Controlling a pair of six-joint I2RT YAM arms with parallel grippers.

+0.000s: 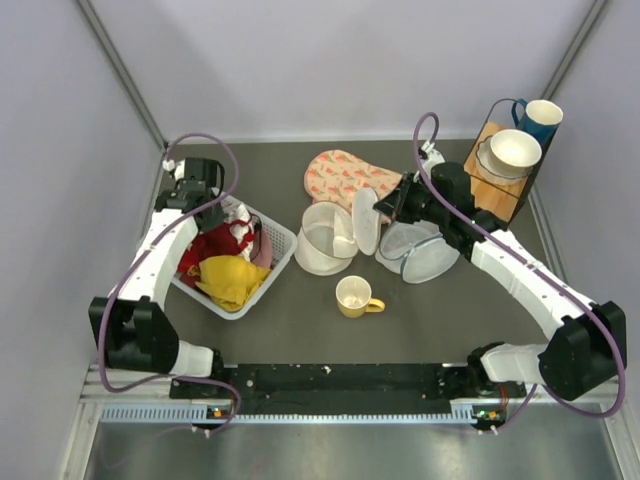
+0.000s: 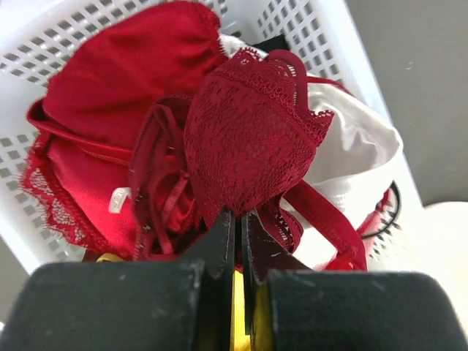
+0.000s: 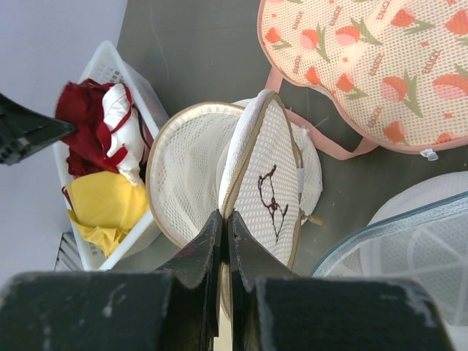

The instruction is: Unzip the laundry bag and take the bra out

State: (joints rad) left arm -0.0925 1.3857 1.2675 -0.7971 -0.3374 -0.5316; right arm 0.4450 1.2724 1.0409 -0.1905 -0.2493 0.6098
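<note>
The cream-white mesh laundry bag [image 1: 322, 240] sits open at the table's middle, and its inside looks empty. Its lid [image 1: 366, 222], which carries a dark mark, stands upright. My right gripper [image 1: 382, 210] is shut on the lid's zipper rim [image 3: 235, 186], with its tips [image 3: 225, 216] pinching the edge. The yellow cloth [image 1: 232, 280] lies in the near corner of the white basket and also shows in the right wrist view [image 3: 110, 205]. My left gripper [image 1: 222, 212] hovers over the basket's far part. Its jaws [image 2: 238, 213] are shut, the tips at a red lace garment [image 2: 248, 139], and yellow shows below them.
The white basket [image 1: 283, 238] at left also holds red and white garments [image 1: 205, 245]. A pink patterned pouch [image 1: 340, 175] lies at the back. A bluish-grey mesh pouch [image 1: 420, 255] is under my right arm. A yellow mug [image 1: 355, 297] is in front. A wooden stand with bowls and a blue mug [image 1: 505, 165] is at the back right.
</note>
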